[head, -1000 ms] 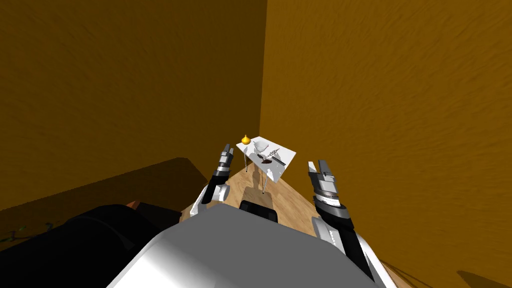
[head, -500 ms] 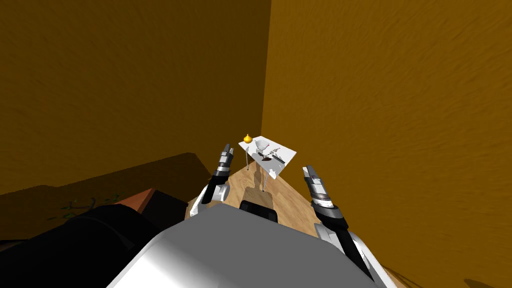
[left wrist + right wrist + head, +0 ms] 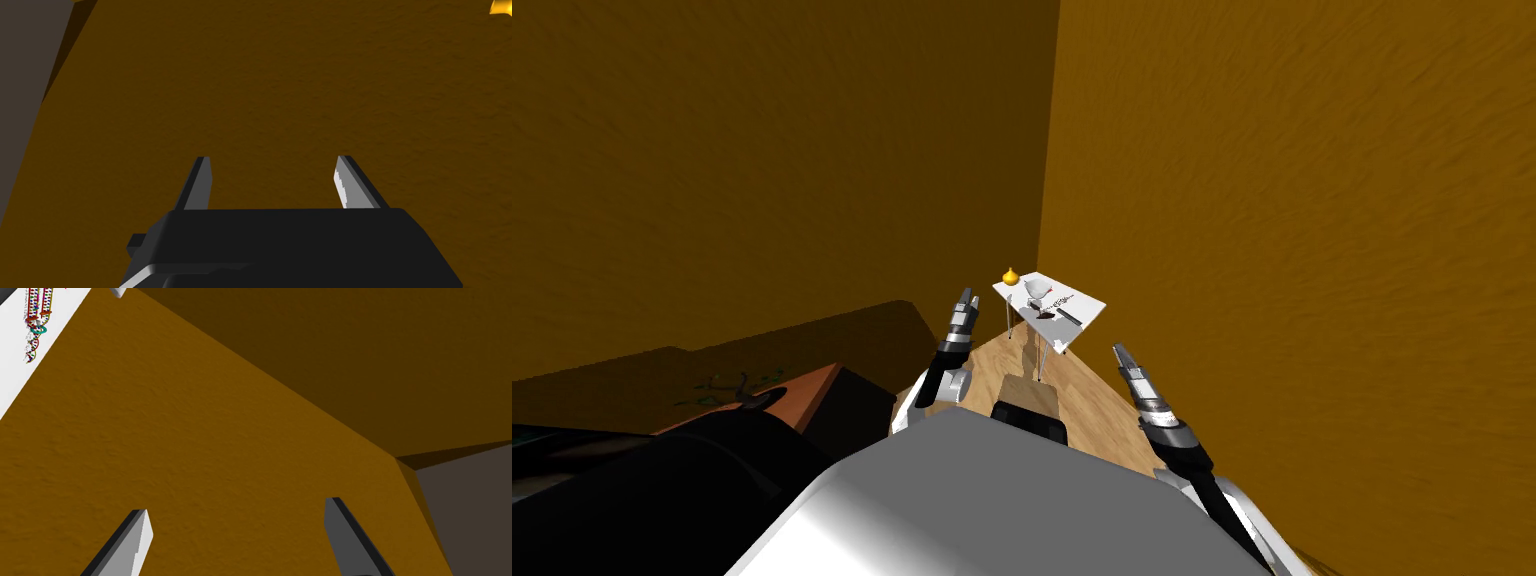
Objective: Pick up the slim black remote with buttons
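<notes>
Standing back from a small white table (image 3: 1084, 303) set in the corner where two ochre walls (image 3: 1292, 200) meet, both arms hang short of it over a wooden floor (image 3: 1077, 395). The slim black remote (image 3: 1069, 316) lies flat on the tabletop, on the half nearer the right-hand wall, just beside a dark reddish object (image 3: 1045, 314) whose nature I cannot make out at this range. Farther back on the table stand a white bowl (image 3: 1034, 290) and, at the far left corner, a small yellow object (image 3: 1010, 277). Between bowl and remote lies what seems to be a thin colourful helix model (image 3: 34, 325), plainer in the right wrist view, where it rests on the white top near the table's edge.

The left gripper (image 3: 967, 300) is raised to the left of the table, near its yellow corner but apart from it; its fingers (image 3: 200, 182) are spread wide with nothing between them. The right gripper (image 3: 1117, 352) sits lower, to the right of the table and well apart from the remote; its fingers (image 3: 140, 535) also stand wide apart and hold nothing. A reddish-brown piece of furniture (image 3: 802, 385) lies at the left.
</notes>
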Motion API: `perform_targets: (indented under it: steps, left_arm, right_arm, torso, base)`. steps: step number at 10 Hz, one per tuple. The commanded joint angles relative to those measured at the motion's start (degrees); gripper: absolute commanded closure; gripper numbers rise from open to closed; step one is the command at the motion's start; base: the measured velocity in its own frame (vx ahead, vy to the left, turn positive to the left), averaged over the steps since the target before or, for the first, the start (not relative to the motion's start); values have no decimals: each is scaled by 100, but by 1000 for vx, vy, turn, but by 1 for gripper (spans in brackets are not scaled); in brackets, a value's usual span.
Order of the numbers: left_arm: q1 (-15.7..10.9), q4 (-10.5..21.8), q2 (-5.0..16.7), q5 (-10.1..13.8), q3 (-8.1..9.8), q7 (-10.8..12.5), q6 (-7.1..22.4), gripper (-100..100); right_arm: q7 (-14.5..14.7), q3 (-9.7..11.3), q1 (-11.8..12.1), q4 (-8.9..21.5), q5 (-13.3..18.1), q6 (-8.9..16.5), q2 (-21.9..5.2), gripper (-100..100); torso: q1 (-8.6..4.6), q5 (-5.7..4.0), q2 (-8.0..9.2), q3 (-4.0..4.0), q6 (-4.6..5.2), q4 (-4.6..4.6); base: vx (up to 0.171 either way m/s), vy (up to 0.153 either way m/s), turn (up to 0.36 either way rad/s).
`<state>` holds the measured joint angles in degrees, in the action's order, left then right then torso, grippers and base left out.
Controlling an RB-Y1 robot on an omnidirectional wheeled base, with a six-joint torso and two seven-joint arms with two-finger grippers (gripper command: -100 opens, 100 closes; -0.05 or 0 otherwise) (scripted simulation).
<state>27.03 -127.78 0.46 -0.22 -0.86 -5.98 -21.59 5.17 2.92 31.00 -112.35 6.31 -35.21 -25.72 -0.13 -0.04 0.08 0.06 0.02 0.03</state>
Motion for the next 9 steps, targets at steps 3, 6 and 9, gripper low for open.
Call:
perform_targets:
  steps: [3,6,9]
  left_arm:
    - [0,0,0,0,0,0,0,0]
    - [0,0,0,0,0,0,0,0]
    - [0,0,0,0,-1,0,0,0]
  right_arm:
    - [106,177,71,606,164,-107,-648,-100]
    - [192,379,159,1098,374,-200,-1140,-100]
    - [227,485,200,1439,490,-246,-1563,-100]
  torso:
    - [0,0,-1,-1,-2,-1]
    - [8,2,-8,-5,0,-2]
    - [15,3,-18,-10,-3,-4]
  base:
    - [-30,-17,108]
    - [-13,7,101]
    - [8,19,102]
